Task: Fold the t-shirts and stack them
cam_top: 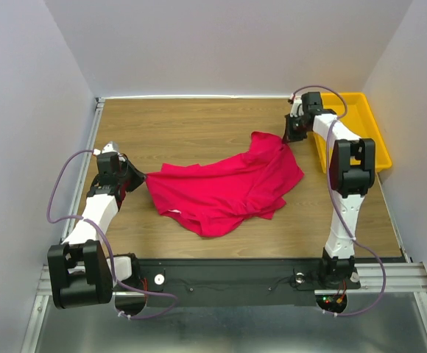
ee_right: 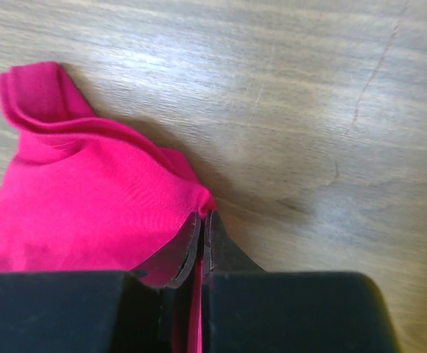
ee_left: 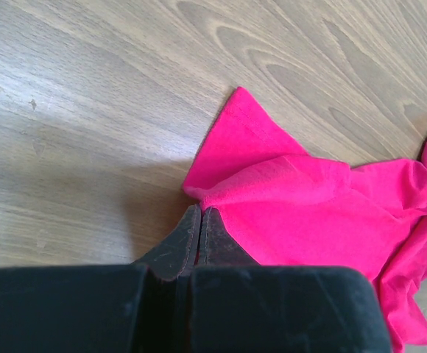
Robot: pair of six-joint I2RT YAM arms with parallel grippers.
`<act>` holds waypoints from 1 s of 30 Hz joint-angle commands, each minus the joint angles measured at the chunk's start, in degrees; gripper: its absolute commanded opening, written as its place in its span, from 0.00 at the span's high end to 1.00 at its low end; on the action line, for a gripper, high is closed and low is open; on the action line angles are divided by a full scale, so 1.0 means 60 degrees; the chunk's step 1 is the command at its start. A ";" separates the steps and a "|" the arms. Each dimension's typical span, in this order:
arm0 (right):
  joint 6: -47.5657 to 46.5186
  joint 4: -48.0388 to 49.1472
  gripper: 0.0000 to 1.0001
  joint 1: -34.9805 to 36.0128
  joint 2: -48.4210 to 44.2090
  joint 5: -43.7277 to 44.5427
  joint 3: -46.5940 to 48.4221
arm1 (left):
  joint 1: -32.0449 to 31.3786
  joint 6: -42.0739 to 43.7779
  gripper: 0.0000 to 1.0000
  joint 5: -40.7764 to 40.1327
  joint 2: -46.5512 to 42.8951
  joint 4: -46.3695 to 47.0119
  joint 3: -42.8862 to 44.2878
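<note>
A crimson-pink t-shirt (cam_top: 228,184) lies crumpled and stretched across the middle of the wooden table. My left gripper (cam_top: 136,176) is shut on the shirt's left edge; in the left wrist view the closed fingertips (ee_left: 199,215) pinch the cloth (ee_left: 302,206) at a fold. My right gripper (cam_top: 288,136) is shut on the shirt's far right corner; in the right wrist view cloth (ee_right: 103,198) runs between the closed jaws (ee_right: 205,217). The shirt lies mostly on the table between the two grippers, with its held left end lifted.
A yellow plastic tray (cam_top: 372,132) stands at the table's far right edge, just behind the right arm. Bare wood (cam_top: 191,125) lies behind the shirt. Grey walls enclose the table on three sides.
</note>
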 commanded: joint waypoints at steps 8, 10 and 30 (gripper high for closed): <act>-0.0194 0.0526 0.99 -0.0004 -0.2692 -0.0515 -0.0031 | 0.0101 0.0213 1.00 -0.0104 -0.0562 0.0385 0.0552; -0.0194 0.0585 0.99 -0.0004 -0.2870 -0.0574 -0.0164 | 0.0102 0.0213 1.00 -0.0162 -0.0650 0.0429 0.0582; -0.0926 0.0600 0.83 -0.0004 -0.1699 -0.0178 -0.1468 | 0.0146 0.0374 1.00 0.0204 -0.0270 0.0473 0.0480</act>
